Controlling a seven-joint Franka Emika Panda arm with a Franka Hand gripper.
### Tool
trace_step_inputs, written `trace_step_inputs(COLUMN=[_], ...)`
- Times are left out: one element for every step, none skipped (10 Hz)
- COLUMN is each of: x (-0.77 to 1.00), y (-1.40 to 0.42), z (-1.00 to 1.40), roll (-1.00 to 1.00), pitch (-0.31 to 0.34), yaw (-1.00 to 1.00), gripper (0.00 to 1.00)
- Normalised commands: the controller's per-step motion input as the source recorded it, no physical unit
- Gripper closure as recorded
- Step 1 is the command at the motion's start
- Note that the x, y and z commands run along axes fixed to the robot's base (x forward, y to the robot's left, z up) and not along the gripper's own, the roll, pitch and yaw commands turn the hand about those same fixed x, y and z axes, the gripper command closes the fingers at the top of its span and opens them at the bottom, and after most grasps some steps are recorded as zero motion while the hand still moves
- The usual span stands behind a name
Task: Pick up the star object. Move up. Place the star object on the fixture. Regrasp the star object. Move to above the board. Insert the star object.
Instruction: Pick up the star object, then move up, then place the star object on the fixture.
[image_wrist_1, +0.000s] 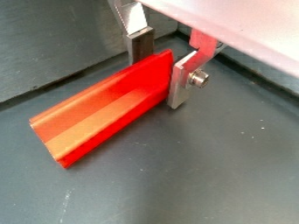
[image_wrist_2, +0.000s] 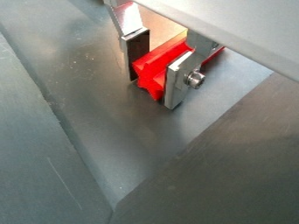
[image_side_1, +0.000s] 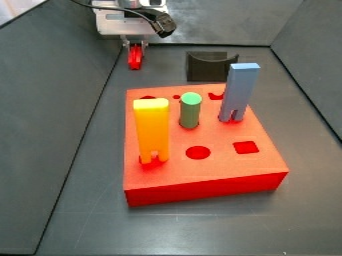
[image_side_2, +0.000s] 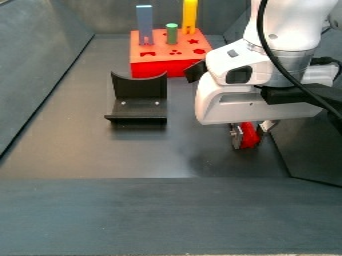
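Tool (image_wrist_2: 156, 68) fingers (image_wrist_1: 139, 44) are clamped on the star object (image_wrist_1: 100, 109), a red peg seen lengthwise in a wrist view and end-on in a wrist view (image_wrist_2: 153, 73). In both side views the tool (image_side_1: 135, 45) (image_side_2: 249, 134) sits low over the dark bench (image_side_1: 80, 160), with the peg (image_side_2: 246, 137) at bench level. The fixture (image_side_2: 136, 98) stands apart from it. The board (image_side_1: 201, 150) carries a yellow peg (image_side_1: 151, 130), a green cylinder (image_side_1: 191, 110) and a blue peg (image_side_1: 239, 92).
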Motion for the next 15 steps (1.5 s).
trace_step_inputs(x=[0.00,0.00,0.00,0.00,-0.04,-0.04,-0.03,-0.02,-0.02,0.00,0.00,-0.02,-0.02,-0.03,-0.03], y=[0.00,0.00,0.00,0.00,-0.04,-0.03,-0.01,0.00,0.00,0.00,0.00,0.00,0.00,0.01,0.01], z=[0.00,0.00,0.00,0.83,0.74,0.65,0.53,0.35,0.20,1.00,1.00,1.00,1.00,1.00,1.00], roll=[0.00,0.00,0.00,0.00,-0.01,-0.01,0.00,0.02,0.03,0.00,0.01,0.01,0.02,0.03,0.04], pitch=[0.000,0.000,0.000,0.000,0.044,0.061,0.068,0.073,0.069,0.000,0.000,0.021,0.028,0.039,0.041], yaw=[0.00,0.00,0.00,0.00,0.05,0.04,0.04,0.02,0.01,0.00,0.00,-0.01,-0.01,-0.02,-0.02], gripper=[1.00,1.00,1.00,1.00,1.00,1.00,1.00,1.00,1.00,1.00,1.00,1.00,1.00,1.00,1.00])
